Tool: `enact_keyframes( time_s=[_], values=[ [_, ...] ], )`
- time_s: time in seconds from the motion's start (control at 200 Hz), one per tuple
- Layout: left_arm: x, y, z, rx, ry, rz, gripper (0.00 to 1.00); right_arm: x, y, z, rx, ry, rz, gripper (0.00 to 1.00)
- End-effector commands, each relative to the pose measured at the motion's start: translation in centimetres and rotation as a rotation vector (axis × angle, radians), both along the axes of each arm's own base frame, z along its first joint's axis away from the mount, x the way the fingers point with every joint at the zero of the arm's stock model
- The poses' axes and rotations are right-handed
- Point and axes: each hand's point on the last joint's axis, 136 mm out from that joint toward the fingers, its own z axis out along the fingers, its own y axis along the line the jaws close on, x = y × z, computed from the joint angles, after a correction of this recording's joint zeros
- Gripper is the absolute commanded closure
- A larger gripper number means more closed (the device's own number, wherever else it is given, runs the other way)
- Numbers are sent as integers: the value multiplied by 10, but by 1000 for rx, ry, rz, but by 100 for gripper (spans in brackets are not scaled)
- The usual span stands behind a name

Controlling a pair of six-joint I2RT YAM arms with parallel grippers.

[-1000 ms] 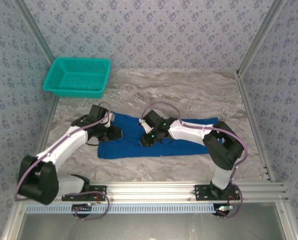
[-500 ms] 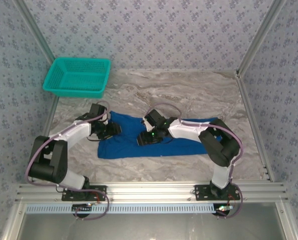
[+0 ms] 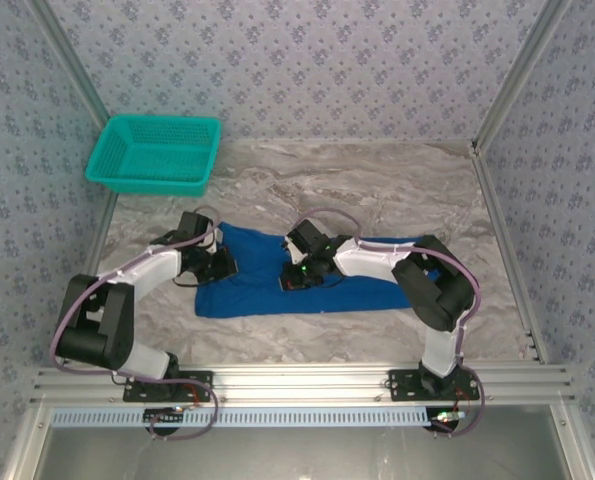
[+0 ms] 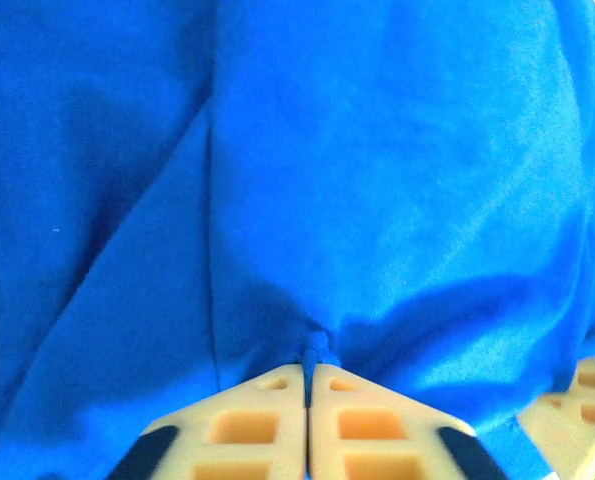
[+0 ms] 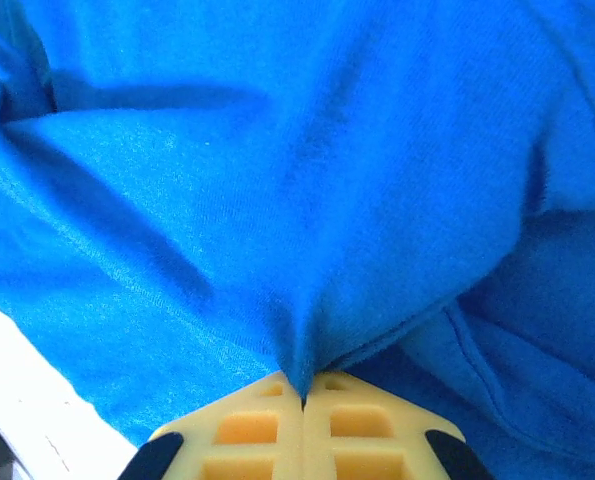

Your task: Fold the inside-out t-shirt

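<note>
The inside-out t-shirt (image 3: 367,290) is royal blue and lies flattened across the middle of the marble table, left to right. My left gripper (image 3: 224,268) presses down on its left end; in the left wrist view the left gripper (image 4: 308,372) is shut, pinching a small fold of the t-shirt (image 4: 377,180). My right gripper (image 3: 295,281) sits on the shirt's middle. In the right wrist view the right gripper (image 5: 303,395) is shut on a raised pleat of the t-shirt (image 5: 277,170).
A teal mesh basket (image 3: 155,152) stands at the back left corner. Patterned walls and aluminium posts enclose the marble table (image 3: 377,190). The arms' rail (image 3: 307,382) runs along the near edge. A strip of pale table (image 5: 37,420) shows beside the shirt's edge.
Both grippers have closed on the shirt fabric. The left arm's elbow swung inward, away from the near left between the earliest frame and now; the right gripper shifted only slightly.
</note>
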Motion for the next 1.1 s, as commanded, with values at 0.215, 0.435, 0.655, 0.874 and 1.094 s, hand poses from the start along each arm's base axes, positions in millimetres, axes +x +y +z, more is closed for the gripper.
enact_keyframes(
  time_s=[0.215, 0.435, 0.655, 0.874, 1.094],
  values=[
    [-42, 7, 21, 30, 29, -46, 100, -13, -1, 23, 26, 40, 25, 98],
    [-67, 13, 17, 89, 67, -50, 95, -19, -12, 20, -30, 97, 22, 95],
    [-78, 16, 17, 154, 104, -58, 58, -28, -47, 17, -170, 164, 21, 78],
    [-42, 29, 46, 249, -77, -18, 45, -7, -8, 76, -44, -95, 171, 60],
    [4, 75, 27, 201, -87, 204, 38, 26, 34, 59, 45, -149, 136, 56]
  ],
)
